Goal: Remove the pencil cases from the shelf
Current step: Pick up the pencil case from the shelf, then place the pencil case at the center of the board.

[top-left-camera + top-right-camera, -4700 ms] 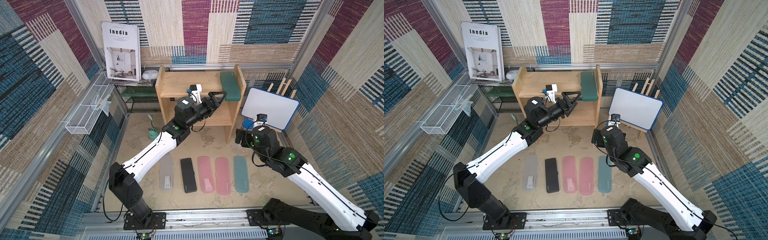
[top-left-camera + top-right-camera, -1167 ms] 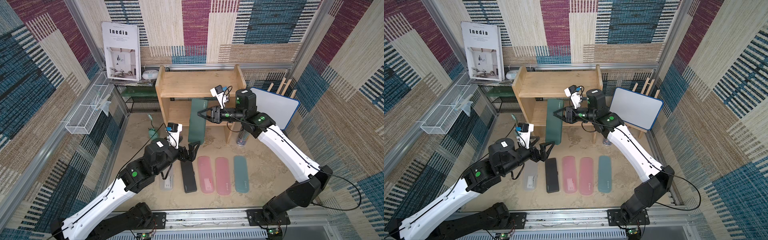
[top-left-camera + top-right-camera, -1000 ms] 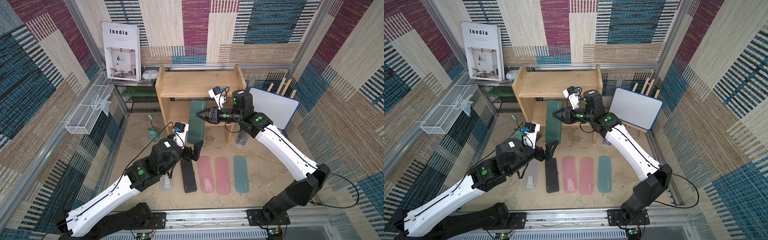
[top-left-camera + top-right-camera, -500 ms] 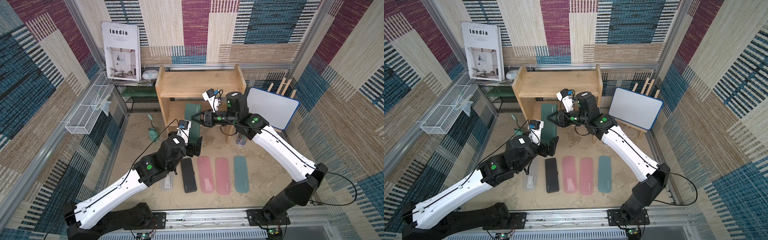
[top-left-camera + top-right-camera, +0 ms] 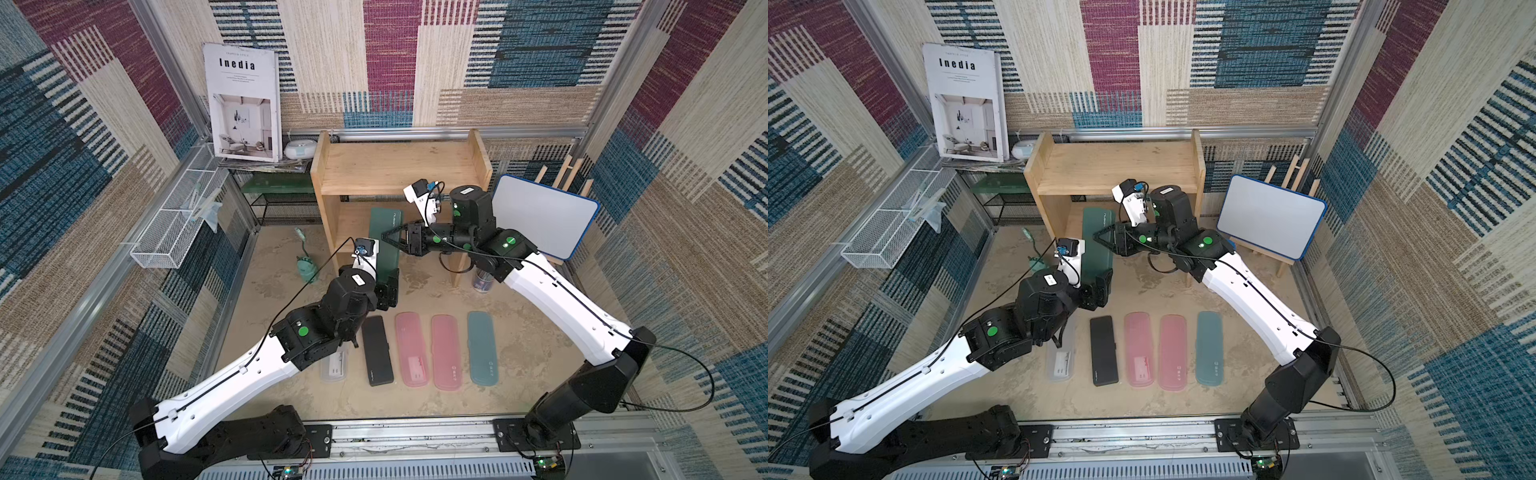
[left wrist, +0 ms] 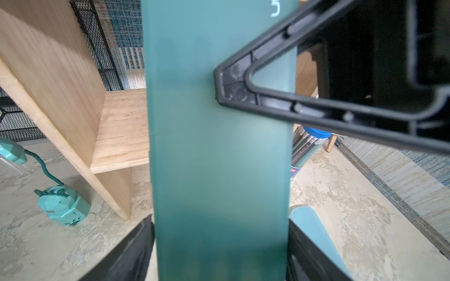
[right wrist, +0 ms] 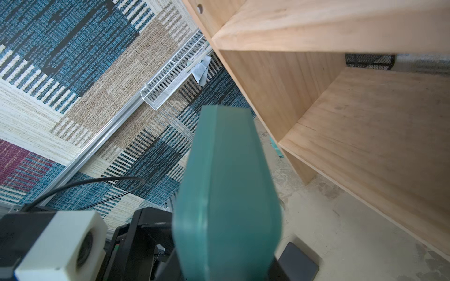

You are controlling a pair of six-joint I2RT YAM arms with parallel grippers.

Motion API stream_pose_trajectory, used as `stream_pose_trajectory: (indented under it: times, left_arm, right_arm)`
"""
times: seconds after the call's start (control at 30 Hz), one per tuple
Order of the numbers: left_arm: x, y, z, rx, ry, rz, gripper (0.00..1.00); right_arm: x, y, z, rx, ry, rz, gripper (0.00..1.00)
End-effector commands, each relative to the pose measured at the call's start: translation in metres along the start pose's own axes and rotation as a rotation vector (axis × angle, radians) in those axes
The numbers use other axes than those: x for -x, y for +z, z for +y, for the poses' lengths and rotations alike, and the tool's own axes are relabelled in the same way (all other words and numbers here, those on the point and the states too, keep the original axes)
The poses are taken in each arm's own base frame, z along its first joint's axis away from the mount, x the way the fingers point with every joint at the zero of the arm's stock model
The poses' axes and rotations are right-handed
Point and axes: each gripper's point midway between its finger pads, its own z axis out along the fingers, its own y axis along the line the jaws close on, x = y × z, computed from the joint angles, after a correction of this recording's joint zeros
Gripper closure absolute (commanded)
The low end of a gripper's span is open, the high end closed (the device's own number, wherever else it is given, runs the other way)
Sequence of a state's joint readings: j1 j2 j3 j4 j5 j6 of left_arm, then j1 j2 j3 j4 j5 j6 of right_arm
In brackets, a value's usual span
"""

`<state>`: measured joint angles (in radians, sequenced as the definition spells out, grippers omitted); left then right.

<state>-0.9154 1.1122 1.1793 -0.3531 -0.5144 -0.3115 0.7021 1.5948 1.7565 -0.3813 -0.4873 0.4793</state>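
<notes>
The dark green pencil case [image 5: 384,220] [image 5: 1098,257] hangs lengthwise in front of the wooden shelf [image 5: 399,170] [image 5: 1117,166], above the floor. My right gripper [image 5: 390,241] [image 5: 1100,237] is shut on its middle from the right. My left gripper [image 5: 388,286] [image 5: 1100,291] is closing on its near end. In the left wrist view both fingers [image 6: 146,233] flank the edges of the case [image 6: 219,170]. Both shelf boards are bare. On the floor lie the frosted white [image 5: 334,365], dark grey [image 5: 376,351], two pink [image 5: 411,349] [image 5: 446,351] and teal [image 5: 482,349] cases in a row.
A whiteboard [image 5: 540,220] leans right of the shelf, with a blue-lidded cylinder of pencils [image 5: 482,282] at the shelf's right foot. A small teal lamp [image 5: 305,266] stands left of the shelf. A black mesh rack [image 5: 286,203], white wire basket [image 5: 178,220] and book [image 5: 243,104] line the left.
My right gripper has carried the green case leftward and lower, away from the shelf. My left arm has drawn back and down to its near end, and its jaws have closed in on the case.
</notes>
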Motion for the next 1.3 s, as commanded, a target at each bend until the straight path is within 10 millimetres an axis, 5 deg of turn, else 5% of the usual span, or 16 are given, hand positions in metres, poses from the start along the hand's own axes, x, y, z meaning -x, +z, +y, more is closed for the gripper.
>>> stream_pose_trajectory:
  times: [0.0,0.23,0.4,0.63,1.07,1.27]
  left_arm:
    - [0.002,0.001,0.002,0.015,-0.005,-0.003,0.23]
    - [0.001,-0.001,0.005,0.027,-0.001,0.009,0.31]
    - [-0.003,-0.006,0.012,0.043,-0.004,0.014,0.36]
    - [-0.022,-0.02,0.04,0.143,0.022,0.062,0.38]
    - [-0.126,-0.108,0.142,0.469,-0.127,0.374,0.39]
    - [-0.167,-0.119,0.162,0.577,-0.23,0.539,0.35]
  right_arm:
    - [0.005,-0.004,0.012,0.039,-0.015,-0.015,0.89]
    - [0.001,-0.002,0.011,0.051,-0.014,-0.004,0.88]
    - [-0.005,0.0,0.009,0.057,-0.011,0.003,0.7]
    - [-0.009,-0.001,0.0,0.024,-0.006,-0.012,0.02]
    - [-0.027,-0.036,-0.047,-0.135,-0.019,-0.022,0.01]
    - [-0.051,-0.038,-0.05,-0.105,-0.003,0.015,0.01]
